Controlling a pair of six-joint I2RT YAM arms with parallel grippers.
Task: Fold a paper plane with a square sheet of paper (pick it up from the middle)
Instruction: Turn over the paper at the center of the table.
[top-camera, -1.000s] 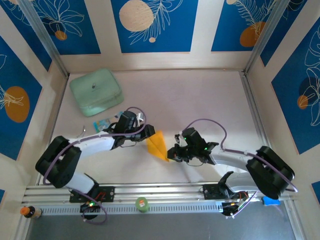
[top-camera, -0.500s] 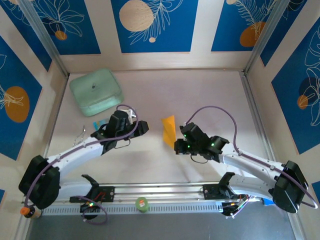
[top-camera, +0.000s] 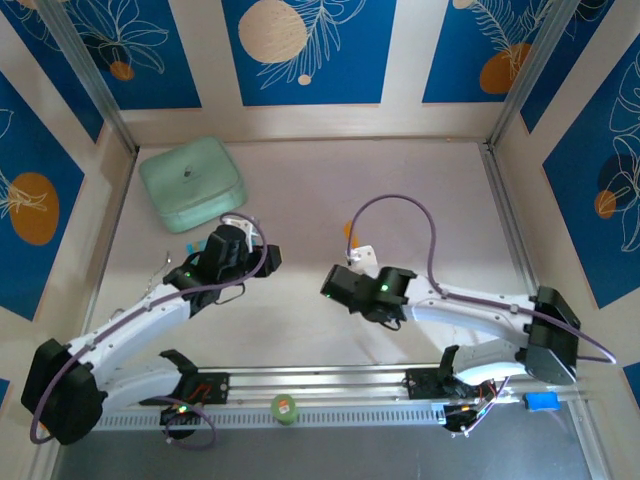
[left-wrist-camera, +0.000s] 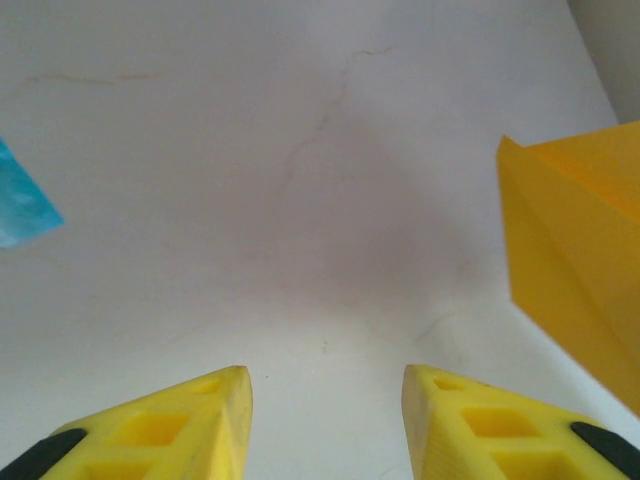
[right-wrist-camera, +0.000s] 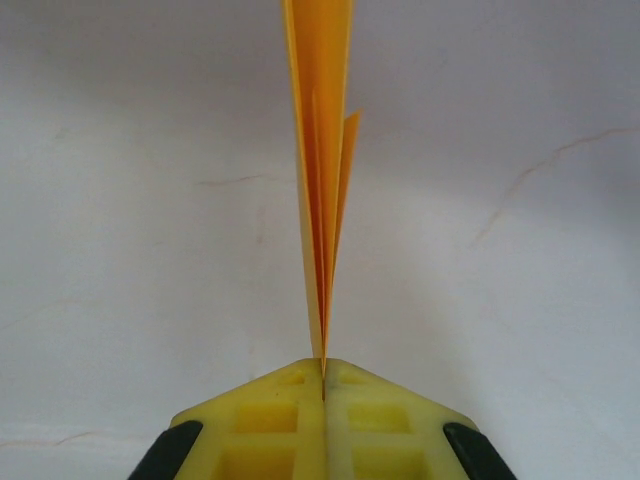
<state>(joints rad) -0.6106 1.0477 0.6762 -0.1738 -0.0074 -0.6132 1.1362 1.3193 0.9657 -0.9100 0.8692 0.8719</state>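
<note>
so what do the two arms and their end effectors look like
The left arm and right arm have white links, bulky black joints, small green lights and a looping purple cable. The left end effector and right end effector have yellow wedge fingers with square recesses and black patches.

white arms (top-camera: 130, 325), purple cables (top-camera: 400, 199), yellow fingers (left-wrist-camera: 185, 430)

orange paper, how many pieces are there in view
1: the folded orange paper, clamped edge-on in the shut right gripper, beside the open left gripper. More could be hidden.
</note>
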